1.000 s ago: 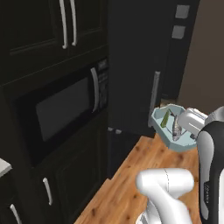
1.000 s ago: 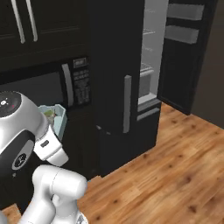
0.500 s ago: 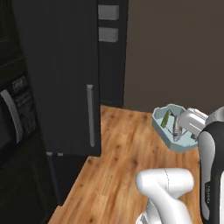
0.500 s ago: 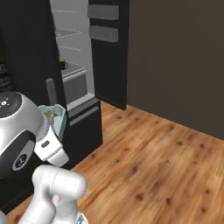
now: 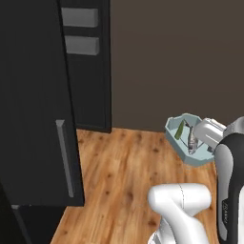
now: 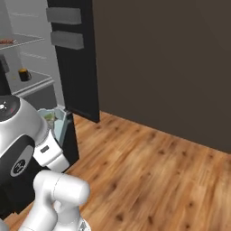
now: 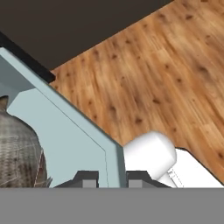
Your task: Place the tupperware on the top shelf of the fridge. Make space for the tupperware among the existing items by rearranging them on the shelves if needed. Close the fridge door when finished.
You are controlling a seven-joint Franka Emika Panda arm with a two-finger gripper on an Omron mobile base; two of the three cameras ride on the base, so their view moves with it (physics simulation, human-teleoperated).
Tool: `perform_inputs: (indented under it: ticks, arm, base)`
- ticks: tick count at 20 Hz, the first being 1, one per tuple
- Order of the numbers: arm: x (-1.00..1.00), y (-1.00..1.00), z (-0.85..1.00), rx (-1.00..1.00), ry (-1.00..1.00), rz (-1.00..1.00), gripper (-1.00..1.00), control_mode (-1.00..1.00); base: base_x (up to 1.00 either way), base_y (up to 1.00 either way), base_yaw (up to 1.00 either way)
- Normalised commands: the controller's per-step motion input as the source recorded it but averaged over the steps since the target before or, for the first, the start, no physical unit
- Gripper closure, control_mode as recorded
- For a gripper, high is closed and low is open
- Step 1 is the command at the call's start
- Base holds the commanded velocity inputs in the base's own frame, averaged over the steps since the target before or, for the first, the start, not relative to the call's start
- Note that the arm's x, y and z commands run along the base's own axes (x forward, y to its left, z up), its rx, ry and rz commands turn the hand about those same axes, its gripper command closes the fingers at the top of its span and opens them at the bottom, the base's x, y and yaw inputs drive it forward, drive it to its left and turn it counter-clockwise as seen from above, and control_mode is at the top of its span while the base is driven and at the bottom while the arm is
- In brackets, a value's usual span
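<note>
The tupperware (image 5: 187,146) is a pale-blue tub with green and greyish food bits, held in the air over the wooden floor. My gripper (image 7: 113,179) is shut on its rim, with the tub's wall (image 7: 114,162) clamped between the two fingertips. In the right base view the tupperware (image 6: 56,119) peeks out from behind my arm. The black fridge (image 5: 33,95) stands at the left, one door shut with its silver handle (image 5: 65,159). Its light-grey interior (image 6: 31,54) is open at the upper left of the right base view, with shelves (image 6: 28,84) holding a dark jar with an orange top (image 6: 23,74) and a skewer (image 6: 6,42).
The open fridge door (image 6: 76,67) stands edge-on with two grey door bins (image 6: 66,28). A dark wall (image 6: 171,63) runs behind the wooden floor (image 6: 149,176). The same open door (image 5: 90,71) shows in the left base view.
The whole picture has swung as the base turned: the microwave and cabinets have left the views and the fridge's open interior has come closer. The tupperware stays in my grip.
</note>
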Motion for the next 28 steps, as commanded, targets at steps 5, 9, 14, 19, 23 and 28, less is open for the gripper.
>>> perform_inputs:
  ticks: [5, 9, 14, 19, 23, 28]
  arm:
    - [0.0, 0.0, 0.0, 0.0, 0.0, 0.0, 1.0, 1.0]
    - [0.0, 0.0, 0.0, 0.0, 0.0, 0.0, 1.0, 1.0]
    - [0.0, 0.0, 0.0, 0.0, 0.0, 0.0, 1.0, 1.0]
    - [0.0, 0.0, 0.0, 0.0, 0.0, 0.0, 1.0, 1.0]
    - [0.0, 0.0, 0.0, 0.0, 0.0, 0.0, 1.0, 1.0]
    - [0.0, 0.0, 0.0, 0.0, 0.0, 0.0, 1.0, 1.0]
  base:
    - [0.6, -0.18, 0.16]
    - [0.53, -0.19, 0.41]
    - [0.53, -0.21, 0.49]
    - [0.57, -0.43, 0.47]
    - [0.54, -0.43, 0.47]
    - [0.47, -0.19, 0.5]
